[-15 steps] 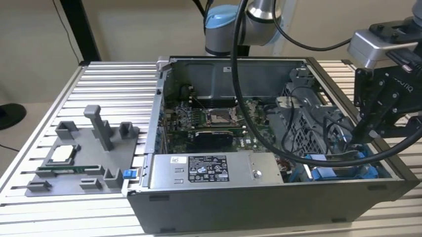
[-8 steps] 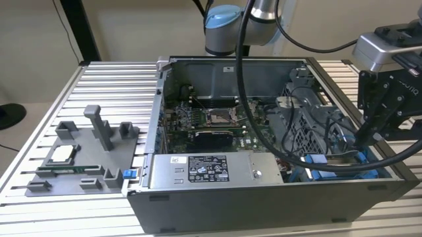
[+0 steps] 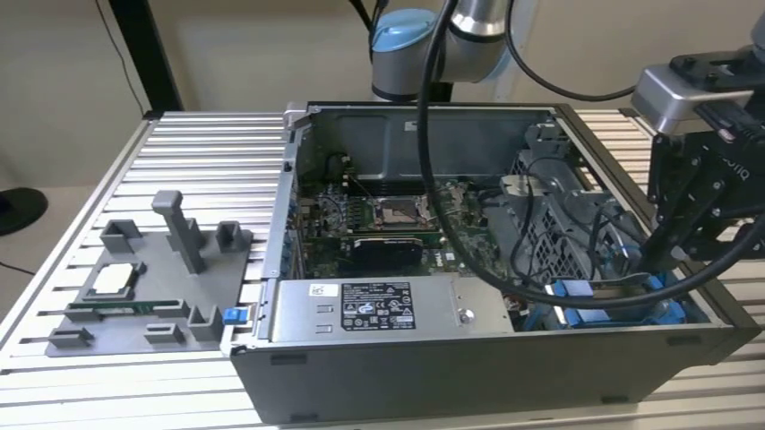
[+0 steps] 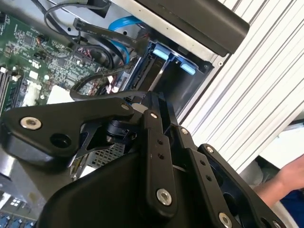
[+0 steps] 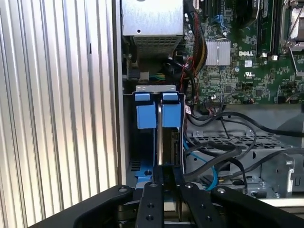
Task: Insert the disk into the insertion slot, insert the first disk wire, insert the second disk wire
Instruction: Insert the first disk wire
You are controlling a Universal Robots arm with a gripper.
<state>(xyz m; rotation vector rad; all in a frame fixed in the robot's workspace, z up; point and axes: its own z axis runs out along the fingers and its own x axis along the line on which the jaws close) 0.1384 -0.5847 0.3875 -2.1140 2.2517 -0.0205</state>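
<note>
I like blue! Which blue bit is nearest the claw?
The blue frame under the gripper, inside the case; the blue clip sits outside, far off.

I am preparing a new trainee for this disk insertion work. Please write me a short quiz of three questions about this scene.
1. True or false: the gripper holds the disk edge-on.
2. The plastic tabs beside the disk are: A red, B blue, C green.
3. In the exterior view, toward which side of the computer case is the insertion slot?
Key: 1 true; 2 B; 3 the exterior view's right.
</note>
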